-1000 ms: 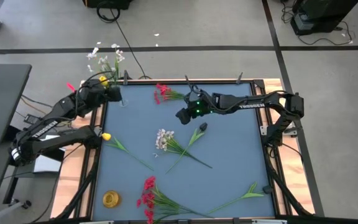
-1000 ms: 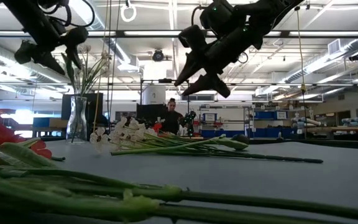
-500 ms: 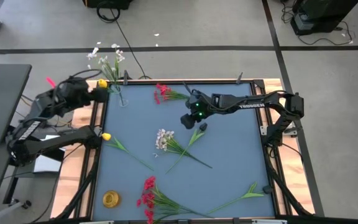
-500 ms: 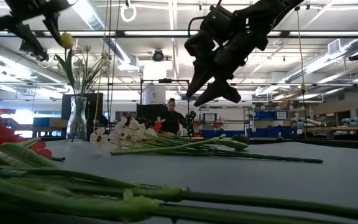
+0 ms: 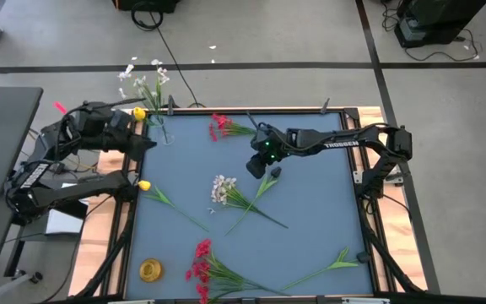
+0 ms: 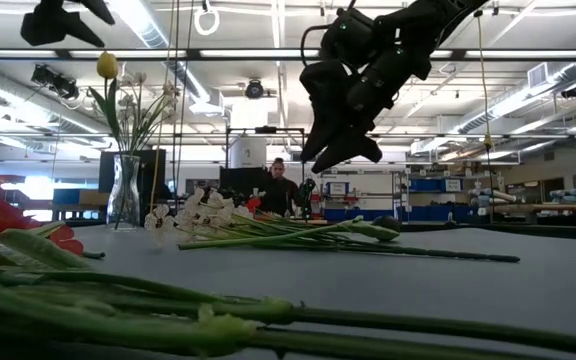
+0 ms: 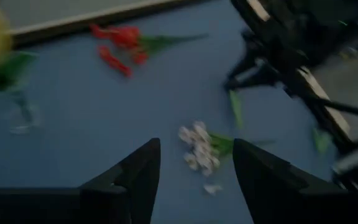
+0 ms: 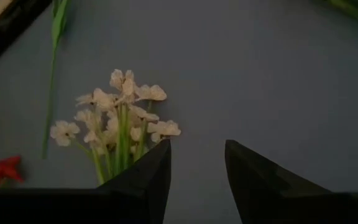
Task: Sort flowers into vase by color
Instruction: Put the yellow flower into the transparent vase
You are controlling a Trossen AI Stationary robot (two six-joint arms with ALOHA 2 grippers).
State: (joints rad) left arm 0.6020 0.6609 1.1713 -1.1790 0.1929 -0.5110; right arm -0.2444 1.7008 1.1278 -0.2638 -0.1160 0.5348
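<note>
Blue table (image 5: 310, 228) in workshop. Right gripper (image 5: 260, 160) hovers empty, jaws apart, above dark bud (image 5: 274, 172); white spray (image 5: 219, 187) just to the left, stem trailing toward table's near right. Left gripper (image 5: 123, 127) empty, jaws apart, beside vase (image 6: 123, 190); right arm nearer.

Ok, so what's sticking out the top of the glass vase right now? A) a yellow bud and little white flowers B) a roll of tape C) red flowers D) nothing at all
A: in the low view the vase holds a yellow bud among white blossoms, while the red flowers lie on the table.
</note>
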